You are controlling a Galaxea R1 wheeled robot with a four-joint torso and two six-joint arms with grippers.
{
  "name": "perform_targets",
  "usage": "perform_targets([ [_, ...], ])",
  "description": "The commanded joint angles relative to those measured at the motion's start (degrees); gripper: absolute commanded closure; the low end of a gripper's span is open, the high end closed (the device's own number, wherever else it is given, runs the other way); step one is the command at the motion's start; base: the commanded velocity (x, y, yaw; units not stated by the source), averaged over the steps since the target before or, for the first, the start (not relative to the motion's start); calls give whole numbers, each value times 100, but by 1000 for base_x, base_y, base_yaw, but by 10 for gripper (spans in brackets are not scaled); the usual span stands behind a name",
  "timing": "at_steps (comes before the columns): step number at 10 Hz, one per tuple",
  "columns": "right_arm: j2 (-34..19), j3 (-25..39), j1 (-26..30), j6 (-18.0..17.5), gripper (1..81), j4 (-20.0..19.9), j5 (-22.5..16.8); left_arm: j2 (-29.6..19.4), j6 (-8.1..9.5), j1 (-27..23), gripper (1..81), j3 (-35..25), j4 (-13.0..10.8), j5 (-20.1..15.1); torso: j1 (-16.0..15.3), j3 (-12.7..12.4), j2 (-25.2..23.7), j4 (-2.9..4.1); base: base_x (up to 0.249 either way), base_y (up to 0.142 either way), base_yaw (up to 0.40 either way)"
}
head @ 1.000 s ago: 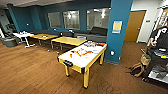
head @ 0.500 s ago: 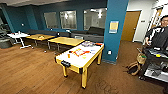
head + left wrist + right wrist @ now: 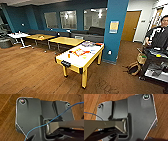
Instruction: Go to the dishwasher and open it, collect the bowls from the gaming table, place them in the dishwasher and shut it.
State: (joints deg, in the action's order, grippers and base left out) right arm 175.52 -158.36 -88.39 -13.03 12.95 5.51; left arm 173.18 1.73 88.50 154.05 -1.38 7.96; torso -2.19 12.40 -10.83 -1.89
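Gaming table [image 3: 82, 56] about as near and central as before.

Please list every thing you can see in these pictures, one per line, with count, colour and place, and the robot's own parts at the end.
gaming table: one, yellow sides and legs, white top with orange-red markings, centre of the head view on the wood floor.
small items on its top: count unclear, mixed colours, far end.
wooden tables: two, yellow-brown, behind the gaming table.
white table: one, far left.
sofa: one, dark grey, along the blue wall.
pillar: one, blue, right of the gaming table, with a pale notice.
door: one, brown, right rear.
person: one, dark top, right edge, at a black cart.
bag: one, tan, on the floor by the cart.
blue cable: one, across the left wrist plate.
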Motion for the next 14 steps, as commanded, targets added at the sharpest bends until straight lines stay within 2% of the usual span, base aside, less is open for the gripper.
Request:
perform_targets([
  [1,21,16,230,29,10,15,-287,-11,3,-206,10,-24,15,-277,0,0,0,0,0,0,0],
  [4,29,25,230,29,10,15,-279,-2,3,-206,10,-24,15,-277,0,0,0,0,0,0,0],
  [14,38,25,230,29,10,23,-279,-20,3,-180,10,-15,15,-277,2,2,0,0,0,85,0],
])
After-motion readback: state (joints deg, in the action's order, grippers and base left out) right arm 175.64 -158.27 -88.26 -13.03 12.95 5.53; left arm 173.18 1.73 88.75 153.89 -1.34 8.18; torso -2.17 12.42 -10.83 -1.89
